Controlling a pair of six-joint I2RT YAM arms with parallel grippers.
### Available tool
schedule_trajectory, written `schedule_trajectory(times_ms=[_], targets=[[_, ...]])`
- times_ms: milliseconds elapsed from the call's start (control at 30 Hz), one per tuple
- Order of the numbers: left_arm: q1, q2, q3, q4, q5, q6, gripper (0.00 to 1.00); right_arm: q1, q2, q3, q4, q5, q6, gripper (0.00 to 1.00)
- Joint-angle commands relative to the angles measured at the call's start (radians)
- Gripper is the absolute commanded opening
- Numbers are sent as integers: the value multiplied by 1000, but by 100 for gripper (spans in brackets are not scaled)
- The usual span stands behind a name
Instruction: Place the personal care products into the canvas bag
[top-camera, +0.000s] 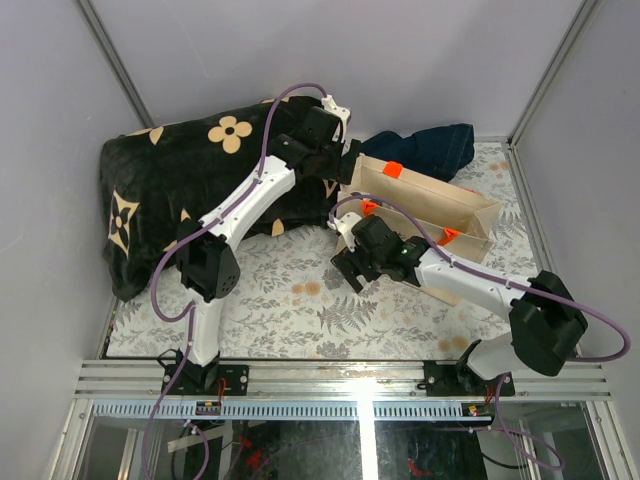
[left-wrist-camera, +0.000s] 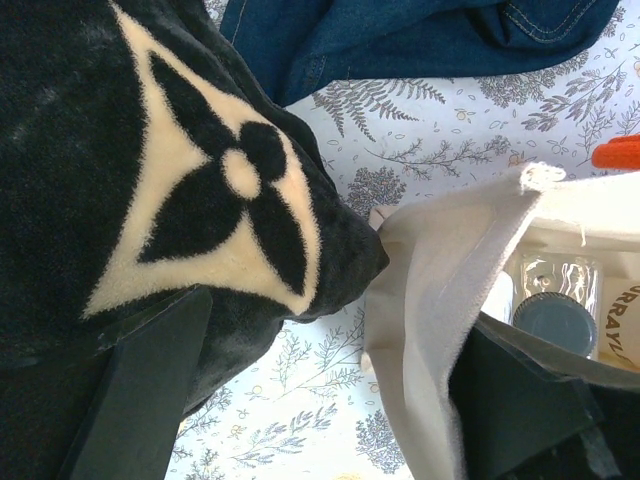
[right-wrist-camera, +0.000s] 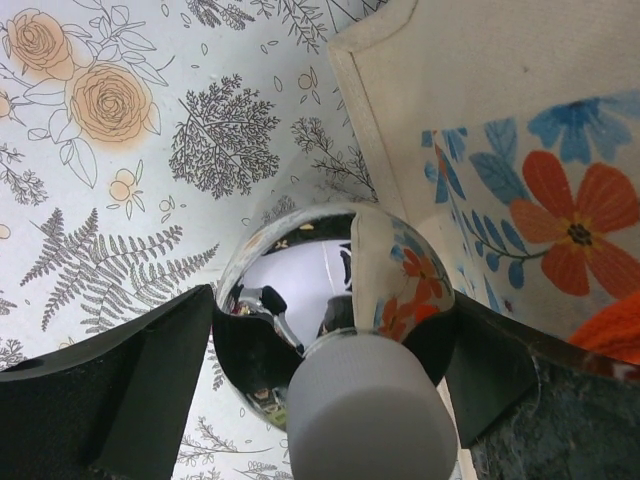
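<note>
The beige canvas bag with orange handles stands open at the right of the table. My left gripper is open at the bag's left end; in the left wrist view its right finger sits inside the bag's wall and its left finger lies on the blanket. A clear bottle with a dark cap lies inside the bag. My right gripper is shut on the shiny white-capped bottle, just in front of the bag's near left corner. The other containers are hidden.
The black blanket with cream flowers is heaped at the back left and presses against the bag. A dark navy cloth lies behind the bag. The floral tablecloth covers the table. Walls close the cell at the sides.
</note>
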Motion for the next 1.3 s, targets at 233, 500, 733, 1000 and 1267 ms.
schedule_trajectory(times_ms=[233, 500, 733, 1000, 1267], targets=[[18, 27, 41, 18, -2, -11, 87, -3, 48, 36, 52, 7, -14, 79], [18, 33, 40, 18, 5, -10, 87, -3, -12, 102, -66, 66, 24, 17], [18, 35, 39, 18, 6, -3, 87, -3, -88, 306, -311, 126, 132, 0], [18, 52, 51, 18, 27, -3, 87, -3, -161, 555, -461, 207, 198, 0], [18, 54, 51, 22, 29, -3, 87, -4, -158, 797, -498, 268, 204, 0]])
